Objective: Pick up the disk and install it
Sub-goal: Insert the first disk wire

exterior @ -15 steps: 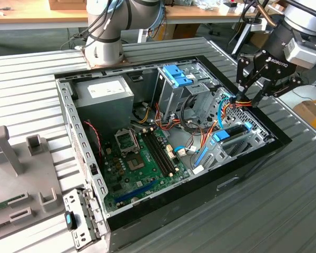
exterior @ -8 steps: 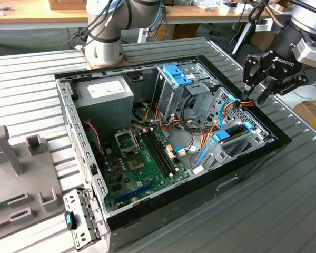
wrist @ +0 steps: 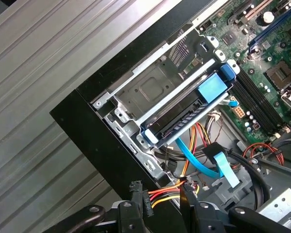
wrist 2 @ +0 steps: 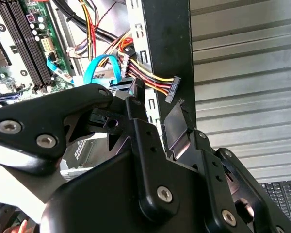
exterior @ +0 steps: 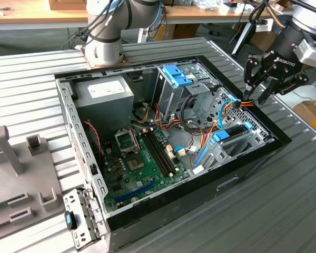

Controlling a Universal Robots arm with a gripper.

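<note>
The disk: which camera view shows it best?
The first wrist view. There the disk lies in a metal cage, with its blue rails and blue tab in sight. The exterior view shows the disk far off, at the case's edge. In the second wrist view the claw stands in front, and I cannot make it out.

White lettering sits on the gripper [exterior: 256, 98].

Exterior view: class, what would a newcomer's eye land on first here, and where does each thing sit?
An open computer case lies on the ribbed metal table, its green circuit board bare inside. At the exterior view's right a black gripper hangs over the case's edge, beside orange and yellow wires. Near it, the disk with blue rails sits in a metal bay.
</note>
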